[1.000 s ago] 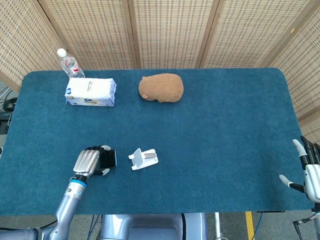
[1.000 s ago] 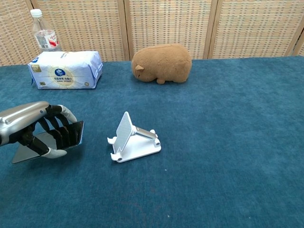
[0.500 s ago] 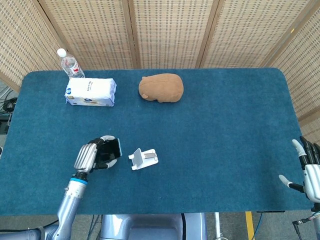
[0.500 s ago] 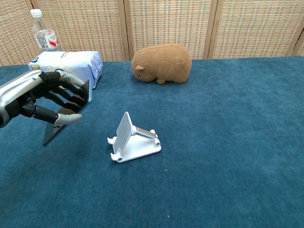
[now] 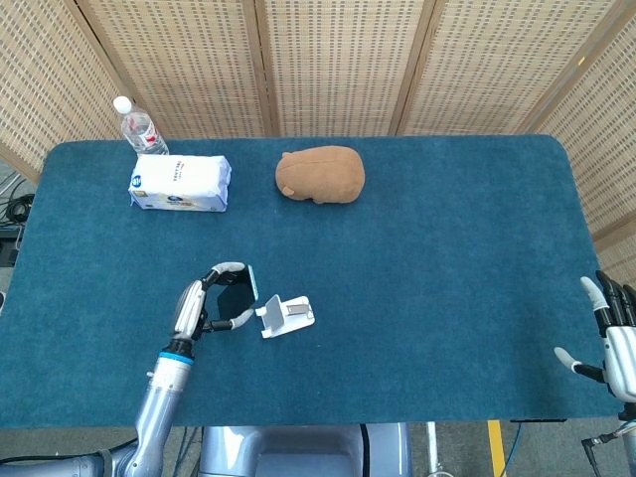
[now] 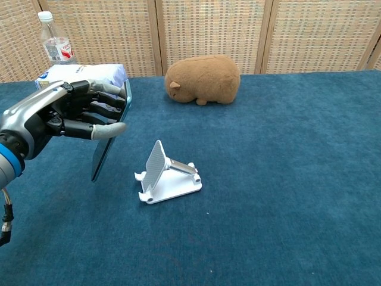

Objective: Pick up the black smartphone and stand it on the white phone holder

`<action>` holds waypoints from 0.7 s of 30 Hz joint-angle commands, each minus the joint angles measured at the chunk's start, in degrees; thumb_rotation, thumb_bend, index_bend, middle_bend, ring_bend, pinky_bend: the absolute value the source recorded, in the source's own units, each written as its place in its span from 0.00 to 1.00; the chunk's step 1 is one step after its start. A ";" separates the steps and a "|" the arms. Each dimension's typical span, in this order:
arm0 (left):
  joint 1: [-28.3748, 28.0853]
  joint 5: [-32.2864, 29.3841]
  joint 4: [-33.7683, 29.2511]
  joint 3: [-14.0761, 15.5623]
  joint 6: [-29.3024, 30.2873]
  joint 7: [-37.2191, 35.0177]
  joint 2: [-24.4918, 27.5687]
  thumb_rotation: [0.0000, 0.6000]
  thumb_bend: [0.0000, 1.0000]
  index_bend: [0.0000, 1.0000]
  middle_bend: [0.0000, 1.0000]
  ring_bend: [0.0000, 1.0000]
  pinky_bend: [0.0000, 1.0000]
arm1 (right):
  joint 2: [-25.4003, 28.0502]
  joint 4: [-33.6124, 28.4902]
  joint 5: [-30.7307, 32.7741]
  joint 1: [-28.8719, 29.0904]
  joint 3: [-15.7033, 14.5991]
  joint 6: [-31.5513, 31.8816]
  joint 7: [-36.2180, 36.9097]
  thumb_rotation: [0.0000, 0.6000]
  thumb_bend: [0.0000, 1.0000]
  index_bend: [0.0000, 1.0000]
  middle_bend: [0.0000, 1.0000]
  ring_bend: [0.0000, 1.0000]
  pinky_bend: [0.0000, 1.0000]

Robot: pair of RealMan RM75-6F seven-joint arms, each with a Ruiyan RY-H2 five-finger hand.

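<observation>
left hand (image 6: 71,113) half closed; right hand (image 5: 616,343) spread

On the table (image 5: 447,298), the left hand (image 6: 71,113) holds the smartphone (image 6: 110,140) upright just left of the phone holder (image 6: 168,176), with the plush toy (image 5: 320,175) behind, tissue pack (image 5: 180,183) and water bottle (image 5: 139,127) at rear left, right hand (image 5: 616,343) at the right edge.

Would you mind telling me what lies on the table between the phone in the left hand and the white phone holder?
Nothing: only bare blue cloth separates the black smartphone, held in the left hand, from the white phone holder, as the chest view shows.
</observation>
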 commanded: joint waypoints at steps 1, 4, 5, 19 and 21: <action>0.61 -0.56 -0.94 -0.30 0.07 -1.78 -0.82 1.00 0.26 0.35 0.43 0.33 0.31 | -0.01 -0.01 -0.06 0.02 -0.04 -0.03 -0.04 1.00 0.10 0.00 0.00 0.00 0.00; 1.14 0.60 0.01 0.05 1.30 -2.54 -1.78 1.00 0.25 0.35 0.43 0.32 0.31 | 0.01 -0.03 -0.11 0.01 -0.05 0.03 0.03 1.00 0.10 0.00 0.00 0.00 0.00; 1.29 1.00 0.52 0.20 1.57 -2.95 -2.06 1.00 0.25 0.35 0.43 0.33 0.31 | 0.02 -0.03 -0.09 -0.01 -0.04 0.05 0.06 1.00 0.10 0.00 0.00 0.00 0.00; 0.72 4.56 7.43 -0.80 0.33 -16.32 -6.88 1.00 0.23 0.35 0.43 0.33 0.31 | -0.09 0.08 0.13 0.22 -0.05 -0.49 -0.07 1.00 0.10 0.00 0.00 0.00 0.00; -0.09 3.45 7.23 -1.78 -0.89 -16.00 -7.76 1.00 0.23 0.35 0.43 0.33 0.31 | -0.12 0.09 0.09 0.27 -0.07 -0.56 -0.16 1.00 0.10 0.00 0.00 0.00 0.00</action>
